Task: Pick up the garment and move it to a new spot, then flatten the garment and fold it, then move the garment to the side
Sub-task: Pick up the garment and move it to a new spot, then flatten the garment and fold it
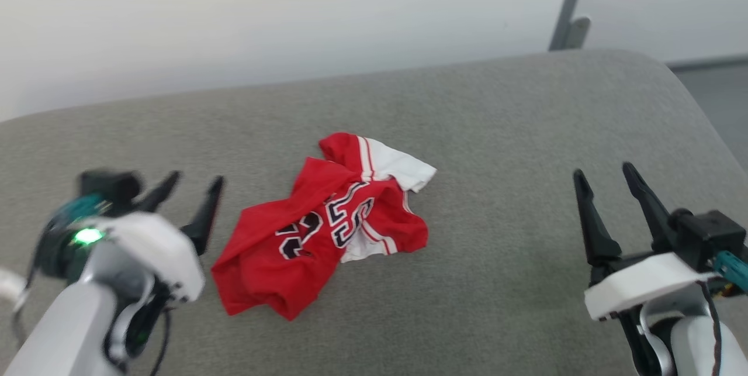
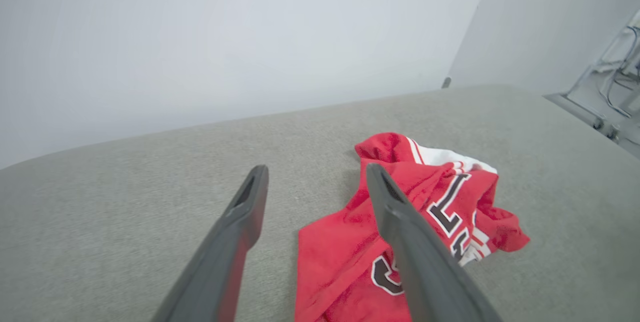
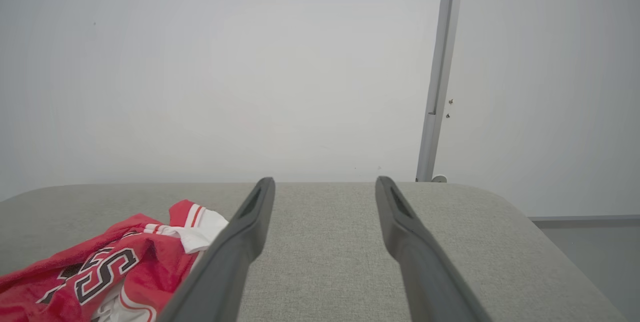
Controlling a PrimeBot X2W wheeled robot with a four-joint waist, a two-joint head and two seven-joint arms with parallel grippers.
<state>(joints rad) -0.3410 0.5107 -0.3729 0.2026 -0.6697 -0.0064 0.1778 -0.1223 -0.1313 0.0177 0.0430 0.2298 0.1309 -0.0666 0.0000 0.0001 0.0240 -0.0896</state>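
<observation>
Red garment [image 1: 304,235] lies crumpled on the desk [image 1: 497,118] just right of your left hand [image 1: 197,178], long axis slanting away rightward; your right hand [image 1: 603,171] sits farther off. Both hands spread, empty.

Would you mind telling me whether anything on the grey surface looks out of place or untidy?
Only the shirt: it lies crumpled in a heap on the grey cushion, folded over itself, one white sleeve sticking out. The left gripper and right gripper are open and empty.
</observation>
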